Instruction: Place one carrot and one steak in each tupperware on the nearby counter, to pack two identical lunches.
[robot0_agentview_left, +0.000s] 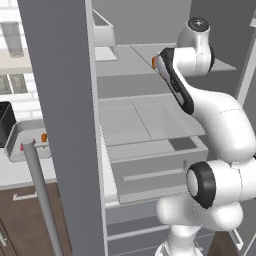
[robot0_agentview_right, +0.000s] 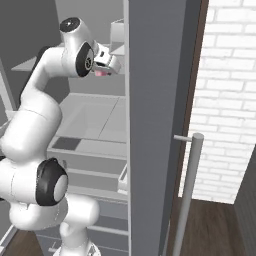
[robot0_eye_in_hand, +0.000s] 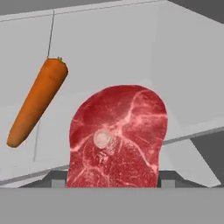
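Steak update: the raw red-pink marbled steak (robot0_eye_in_hand: 117, 135) with the small pale bone spot sits right between the 2 dark finger tips of the robot's two-finger gripper (robot0_eye_in_hand: 113, 183) in the hand view. The tips are pressed against its lower left and right sides, so the jaws are about half apart and clamped on the meat, as far as I can tell. In the right base view the gripper (robot0_agentview_right: 104, 67) is up inside the open grey fridge, over the upper shelf, with a bit of pink poking out under it.

1 small orange tapered carrot (robot0_eye_in_hand: 37, 103) lies on the pale grey fridge shelf (robot0_eye_in_hand: 131, 43), off to the steak's left in the hand view and tilted with its thick end up. It's near the meat but not touching it. From the left base view you just catch an orange sliver (robot0_agentview_left: 154, 61) beside the robot's wrist.

Over past the tall grey fridge door (robot0_agentview_left: 65, 125), a shallow light-grey rectangular tupperware (robot0_agentview_left: 17, 132) sits on the pale counter (robot0_agentview_left: 20, 172), set back from its front edge. There's a speck of orange and a speck of red in it, too small to say more. A black toaster (robot0_agentview_left: 6, 122) stands just beside its left end.
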